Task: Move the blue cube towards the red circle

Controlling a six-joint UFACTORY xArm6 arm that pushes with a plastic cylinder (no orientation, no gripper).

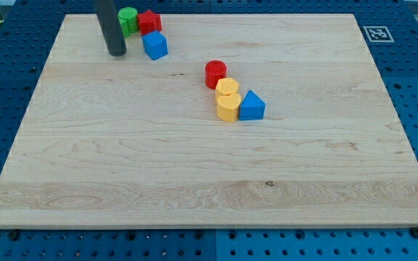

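The blue cube [154,45] lies near the view's top left on the wooden board [209,181]. The red circle [215,73], a short red cylinder, stands to its lower right, near the board's middle top. My tip [117,53] is the lower end of the dark rod; it rests on the board just left of the blue cube, with a small gap between them.
A green cylinder [128,19] and a red block [149,21] sit above the blue cube at the board's top edge. Two yellow blocks [227,88] [228,106] touch below the red circle, with a blue triangular block [252,106] at their right.
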